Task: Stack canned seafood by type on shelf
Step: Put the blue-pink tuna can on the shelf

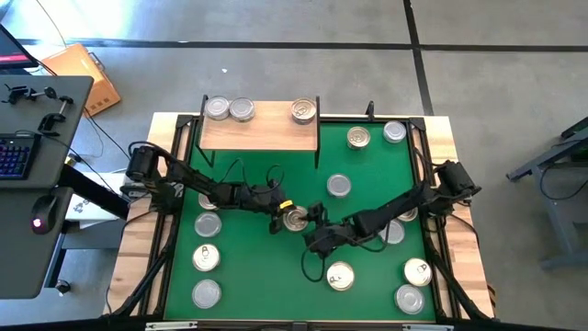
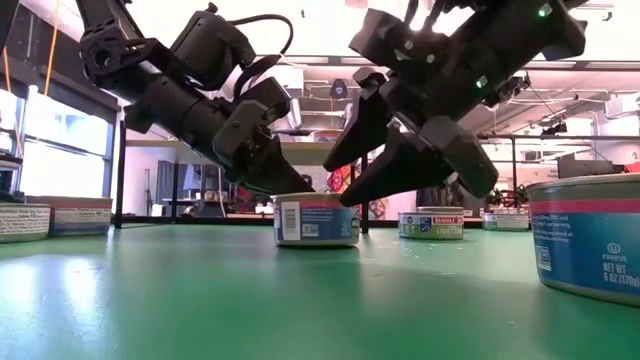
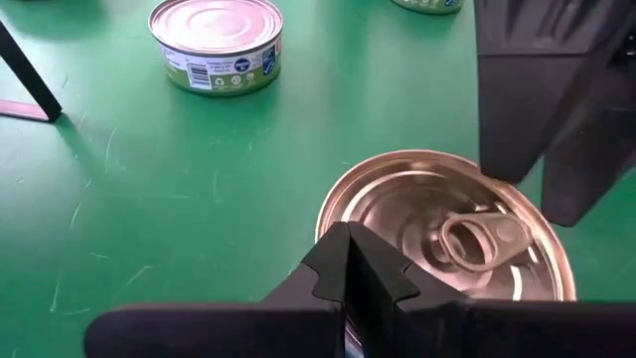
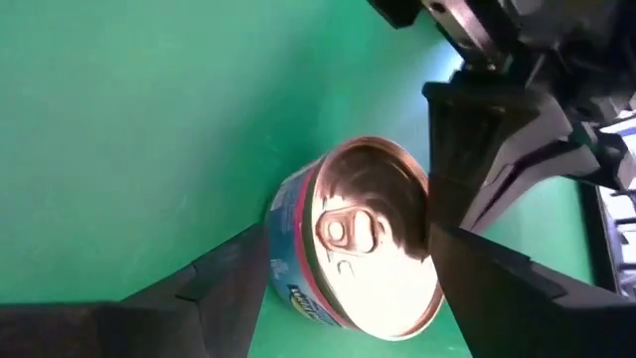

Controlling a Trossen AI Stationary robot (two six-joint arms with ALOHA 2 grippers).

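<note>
A gold pull-tab can (image 1: 295, 219) stands upright on the green mat (image 1: 266, 276) at the table's middle. My left gripper (image 1: 279, 213) is shut at the can's left side. My right gripper (image 1: 314, 217) is open at its right side, with both fingers (image 4: 234, 283) on that side of the can (image 4: 368, 249). The light-wood shelf (image 1: 260, 133) stands at the far left of the mat. It carries two silver-lidded cans (image 1: 229, 109) at its left end and a gold-lidded can (image 1: 303, 111) at its right end. My left gripper has its shut fingertips (image 3: 348, 261) at the lid's rim (image 3: 333, 214), on the can's left side. It slants down from the table's left. The can stands flat on the mat. My right gripper: I cannot tell whether its fingers touch the can.
Loose cans lie around the mat. Four stand along the left side (image 1: 206, 257), three toward the far right (image 1: 358, 138), and several at the near right (image 1: 418, 271). One big can (image 2: 585, 240) stands close in the low view. A desk with a keyboard (image 1: 14, 156) stands left of the table.
</note>
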